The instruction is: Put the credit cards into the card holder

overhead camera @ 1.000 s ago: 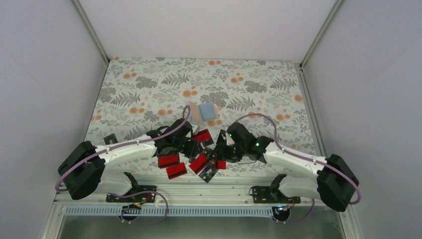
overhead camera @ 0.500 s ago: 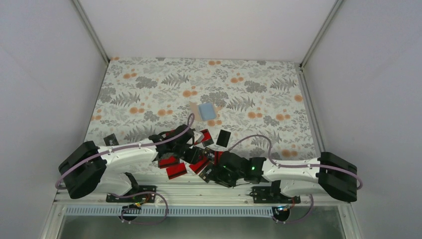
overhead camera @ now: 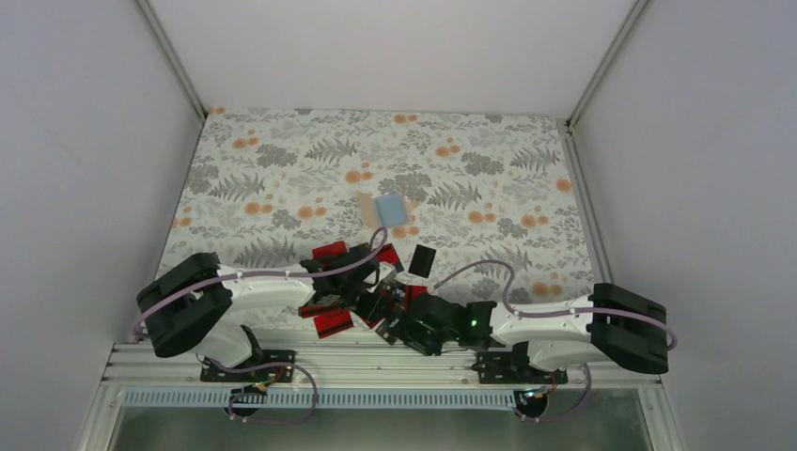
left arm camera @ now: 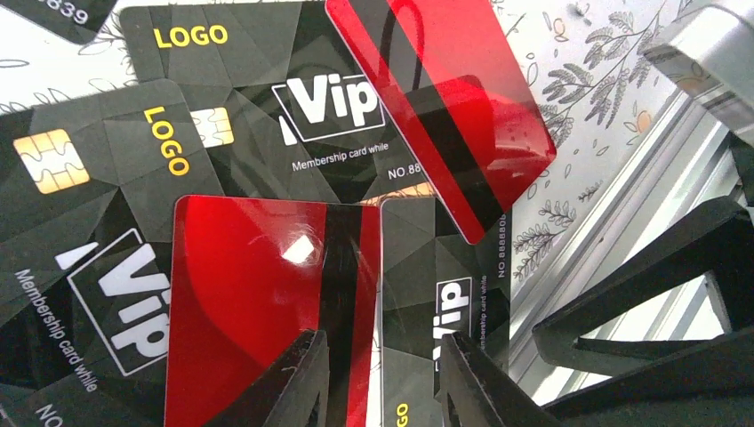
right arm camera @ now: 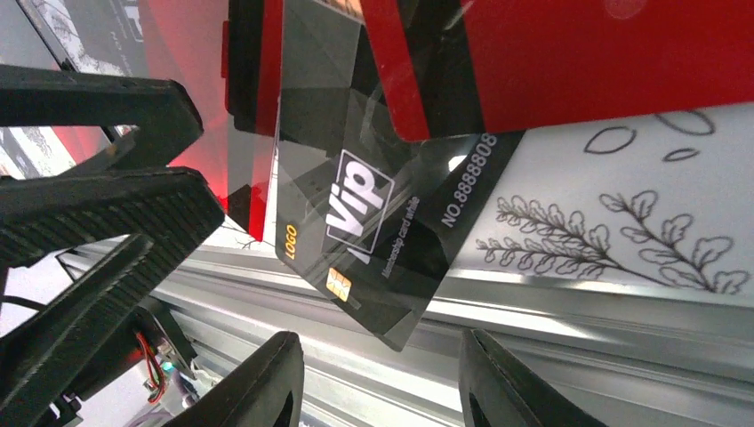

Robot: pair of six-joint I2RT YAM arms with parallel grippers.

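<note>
Hardly begun: the credit cards lie heaped at the bottom middle of the counter, the card holder waits open higher up, no card inside. Left gripper and right gripper hang half open, holding nothing

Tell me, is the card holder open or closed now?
Open: the card holder lies spread, its pale blue inside facing up beside the tan flap.

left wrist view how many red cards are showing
2. One red card lies tilted at the top, over black cards; the other is at the bottom left. More may be hidden outside the frame.
</note>
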